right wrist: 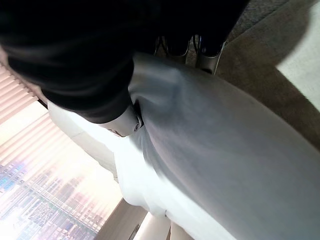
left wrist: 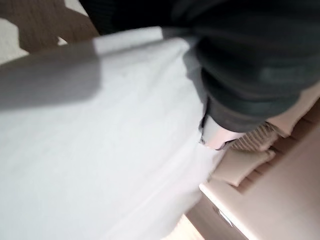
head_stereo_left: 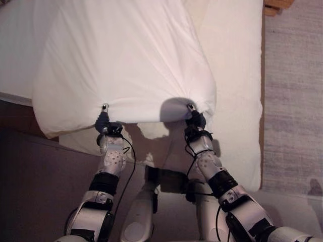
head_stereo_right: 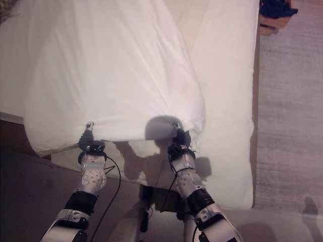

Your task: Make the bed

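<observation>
A white duvet (head_stereo_left: 126,55) hangs lifted over the bed, and its near edge is bunched where both hands hold it. My left hand (head_stereo_left: 103,122) pinches that edge left of centre, its thumb lying on top of the cloth. My right hand (head_stereo_left: 196,120) grips the edge near the duvet's right corner, where the cloth puckers. The white mattress (head_stereo_left: 237,75) shows bare to the right of the duvet and below it. In the left wrist view the duvet (left wrist: 100,150) runs past the dark cover. In the right wrist view the duvet (right wrist: 225,150) drapes beside the hand.
A pale grey rug (head_stereo_left: 292,101) lies along the bed's right side, past a thin wooden bed rail (head_stereo_left: 262,101). A wooden stand with a dark item (head_stereo_right: 276,9) on it sits at the far right corner. Dark floor (head_stereo_left: 30,176) lies to the lower left.
</observation>
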{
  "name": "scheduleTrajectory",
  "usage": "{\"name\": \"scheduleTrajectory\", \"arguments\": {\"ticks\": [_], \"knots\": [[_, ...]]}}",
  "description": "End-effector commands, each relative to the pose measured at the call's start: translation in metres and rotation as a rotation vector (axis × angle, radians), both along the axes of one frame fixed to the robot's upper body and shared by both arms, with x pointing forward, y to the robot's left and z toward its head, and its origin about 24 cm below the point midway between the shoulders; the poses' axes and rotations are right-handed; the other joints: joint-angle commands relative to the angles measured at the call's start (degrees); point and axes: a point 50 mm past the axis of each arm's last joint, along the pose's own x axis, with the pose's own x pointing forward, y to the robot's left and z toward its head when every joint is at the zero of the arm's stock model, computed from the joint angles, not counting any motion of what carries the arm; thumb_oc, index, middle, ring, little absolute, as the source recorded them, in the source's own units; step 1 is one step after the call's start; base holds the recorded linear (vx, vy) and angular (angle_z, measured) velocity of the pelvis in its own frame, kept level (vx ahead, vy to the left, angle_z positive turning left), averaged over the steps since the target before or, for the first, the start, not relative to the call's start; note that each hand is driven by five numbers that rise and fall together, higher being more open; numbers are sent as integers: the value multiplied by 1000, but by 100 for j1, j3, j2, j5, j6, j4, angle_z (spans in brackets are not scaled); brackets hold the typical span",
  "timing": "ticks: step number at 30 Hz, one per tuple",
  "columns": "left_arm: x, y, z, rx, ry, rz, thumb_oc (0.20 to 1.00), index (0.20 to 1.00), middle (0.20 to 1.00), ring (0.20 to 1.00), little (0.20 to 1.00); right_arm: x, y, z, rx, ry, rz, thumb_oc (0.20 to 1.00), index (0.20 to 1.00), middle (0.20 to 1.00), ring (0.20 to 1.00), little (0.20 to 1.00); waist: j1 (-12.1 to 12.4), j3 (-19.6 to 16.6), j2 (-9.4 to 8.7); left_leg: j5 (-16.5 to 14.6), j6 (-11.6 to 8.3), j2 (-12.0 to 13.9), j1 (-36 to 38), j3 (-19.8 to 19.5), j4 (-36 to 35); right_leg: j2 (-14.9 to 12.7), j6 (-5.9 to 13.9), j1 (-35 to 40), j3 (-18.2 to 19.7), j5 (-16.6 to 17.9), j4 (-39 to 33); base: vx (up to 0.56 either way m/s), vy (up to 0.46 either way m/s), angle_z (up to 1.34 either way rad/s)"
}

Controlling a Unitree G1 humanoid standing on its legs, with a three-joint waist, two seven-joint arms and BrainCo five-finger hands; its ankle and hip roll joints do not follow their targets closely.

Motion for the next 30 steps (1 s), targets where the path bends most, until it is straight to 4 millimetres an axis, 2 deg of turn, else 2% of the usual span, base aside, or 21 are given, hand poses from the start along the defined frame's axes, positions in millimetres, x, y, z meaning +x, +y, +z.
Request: {"name": "scheduleTrajectory", "arguments": {"ticks": [1,3,4,5,7,8,9,10,11,12,13,14,15,16,17,19,21,23,25,28,30], "knots": [[-25,48,-8,72,-41,188,200,200,200,200,200,-24,-73,-36,-36,74,-226,200,200,200,200,200,-14,-795,68,-247,-383,455,-96,-89,420,-250,454,749,42,750,-917,53,218,8],[-29,54,-10,66,-41,204,200,200,200,200,200,-25,-71,-40,-55,90,-199,200,200,200,200,200,-6,-916,24,-150,-428,882,103,-97,316,-386,557,935,175,844,-1128,58,238,-4],[-29,54,-10,66,-41,204,200,200,200,200,200,-25,-71,-40,-55,90,-198,200,200,200,200,200,-7,-923,26,-122,-425,882,96,-98,295,-381,555,933,172,876,-1157,87,376,-14],[-32,59,-12,61,-40,222,200,200,200,200,200,-26,-71,-43,-65,101,-186,200,200,200,200,200,-4,-1079,-29,-3,-513,1294,251,-161,156,-539,692,995,308,970,-1255,48,279,-15],[-35,65,-15,72,-28,232,200,200,200,200,200,-28,-76,-46,-73,115,-186,200,200,200,200,200,3,-1284,-29,86,-650,1507,378,-333,39,-682,817,1023,447,1113,-1353,122,525,-26],[-35,66,-13,75,-39,234,200,200,200,200,200,-29,-77,-47,-76,120,-187,200,200,200,200,200,34,-1367,-53,89,-728,1507,369,-547,174,-781,888,1085,506,1263,-1481,140,627,-33],[-35,67,-12,85,-39,229,200,200,200,200,200,-28,-75,-47,-81,123,-173,200,200,200,200,200,62,-1424,-89,-129,-787,1431,428,-721,335,-882,952,1120,595,1385,-1544,54,572,-30],[-35,67,-13,79,-39,226,200,200,200,200,200,-28,-74,-46,-70,121,-169,200,200,200,200,200,84,-1461,-164,-496,-770,1182,446,-964,587,-1065,1086,1229,711,1816,-1776,21,390,-29],[-35,67,-13,79,-39,226,200,200,200,200,200,-28,-74,-46,-70,120,-169,200,200,200,200,200,79,-1465,-180,-485,-759,1153,418,-967,606,-1087,1096,1231,709,1856,-1813,-17,693,-41],[-35,65,-14,71,-46,213,200,200,200,200,200,-29,-73,-50,-71,138,-146,200,200,200,200,200,49,-1588,-306,-980,-612,935,519,-627,591,-1448,1272,1351,690,2558,-2164,-94,689,-18],[-36,64,-15,89,-43,203,200,200,200,200,200,-28,-69,-50,-80,139,-128,200,200,200,200,200,104,-1603,-362,-1050,-511,792,535,-462,536,-1604,1327,1250,593,3128,-2339,-94,686,-8],[-36,64,-14,90,-43,203,200,200,200,200,200,-28,-69,-50,-80,138,-128,200,200,200,200,200,106,-1616,-389,-1022,-500,759,514,-452,525,-1633,1335,1229,607,3164,-2366,-278,698,-18],[-38,68,-14,112,-38,213,200,200,200,200,200,-24,-61,-46,-62,126,-111,200,200,200,200,200,231,-1580,-311,-898,-370,704,502,-39,271,-1617,1232,1028,-25,2994,-2230,-283,716,-68],[-38,69,-15,110,-34,225,200,200,200,200,200,-22,-53,-46,-33,129,-99,200,200,200,200,200,293,-1602,-233,-755,-334,680,506,114,53,-1532,1190,1076,-253,2658,-2080,-334,920,-107],[-37,67,-15,101,-37,220,200,200,200,200,200,-22,-52,-46,-13,125,-100,200,200,200,200,200,248,-1610,-203,-563,-292,586,525,133,-183,-1302,1081,1085,-110,2365,-1759,-182,625,-84],[-32,58,-14,80,-47,183,200,200,200,200,200,-24,-48,-49,39,124,-98,200,200,200,200,200,162,-1659,-223,-399,-203,397,551,100,-329,-411,846,1138,317,1533,-1119,-113,513,-4],[-35,56,-19,84,-27,169,200,200,200,200,200,-28,-42,-54,40,139,-76,200,200,200,200,200,168,-1732,-247,-363,-124,222,700,98,-435,184,637,1228,364,944,-838,-48,374,28],[-37,55,-25,76,0,171,200,200,200,200,200,-31,-41,-58,44,152,-75,200,200,200,200,200,152,-1769,-325,-345,-73,-11,799,80,-450,748,484,1336,467,674,-862,-43,322,-8],[-40,52,-31,66,18,166,200,200,200,200,200,-32,-44,-61,35,165,-85,200,200,200,200,200,119,-1809,-333,-330,-38,-198,863,-4,-472,1074,346,1375,748,595,-1054,-36,262,-5],[-38,44,-36,35,30,154,200,200,200,200,200,-34,-48,-65,41,185,-113,200,200,200,200,200,59,-1857,-327,-275,-40,-412,870,-111,-459,1119,248,1576,891,636,-1497,-15,192,49],[-42,33,-46,-19,43,129,200,200,200,200,200,-41,-60,-70,41,201,-155,200,200,200,200,200,-125,-1772,-271,-464,-451,-524,517,231,628,887,205,1762,711,682,-1647,-15,245,69]]}}
